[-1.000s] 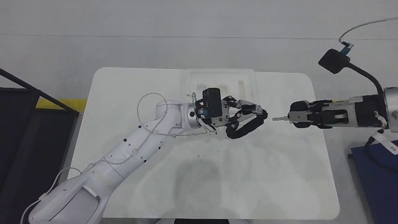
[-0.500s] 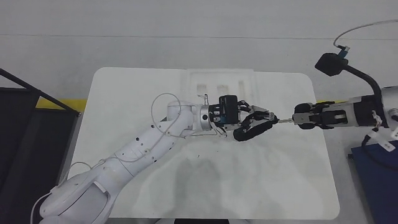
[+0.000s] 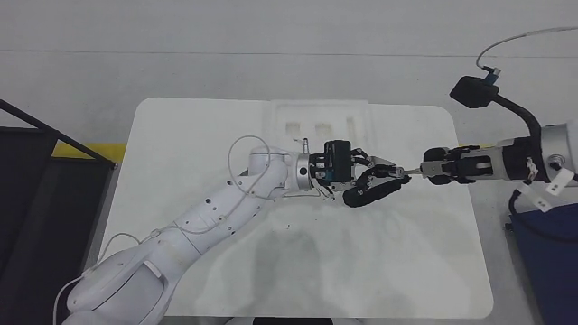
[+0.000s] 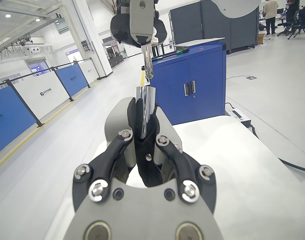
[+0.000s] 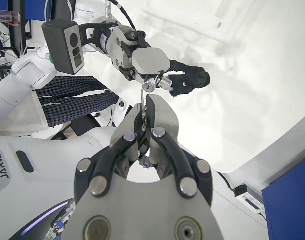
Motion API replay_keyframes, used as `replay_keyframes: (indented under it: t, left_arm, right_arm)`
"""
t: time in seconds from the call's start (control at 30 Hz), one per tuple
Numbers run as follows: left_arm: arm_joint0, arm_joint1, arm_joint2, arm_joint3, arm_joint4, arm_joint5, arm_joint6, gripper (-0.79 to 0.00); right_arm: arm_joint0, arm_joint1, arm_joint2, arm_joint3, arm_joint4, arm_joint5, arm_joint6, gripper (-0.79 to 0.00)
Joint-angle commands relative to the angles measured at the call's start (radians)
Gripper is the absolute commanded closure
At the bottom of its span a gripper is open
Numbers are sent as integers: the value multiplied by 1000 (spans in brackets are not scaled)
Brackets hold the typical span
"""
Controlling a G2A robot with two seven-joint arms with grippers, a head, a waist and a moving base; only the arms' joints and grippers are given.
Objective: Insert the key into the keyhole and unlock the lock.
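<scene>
Right gripper (image 5: 146, 108) pinches the key (image 4: 147, 63), tip just short of the keyhole (image 5: 148, 86); left gripper (image 4: 144, 126) clamps the lock (image 4: 145, 106) above the table (image 3: 181, 190), insertion and turning not yet done

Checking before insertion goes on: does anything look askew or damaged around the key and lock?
Nothing looks damaged. The key in the right gripper is just short of the lock in the left gripper. Its blade seems to lean slightly off the lock's axis in the left wrist view, so a small correction may help.
</scene>
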Motion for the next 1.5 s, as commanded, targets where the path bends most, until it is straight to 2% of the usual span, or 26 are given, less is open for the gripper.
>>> replay_keyframes:
  t: [0.0, 0.83, 1.47]
  left_arm:
    - [-1, -3, -2, 6, 3, -6, 6, 0]
    - [12, -26, -42, 43, 31, -53, 38, 0]
    - [26, -46, -62, 45, 26, -58, 1, 0]
  right_arm:
    - [2, 2, -8, 0, -2, 6, -6, 0]
    - [41, 8, -69, -3, -45, 24, -40, 0]
    - [57, 12, -102, -28, -89, 9, -38, 0]
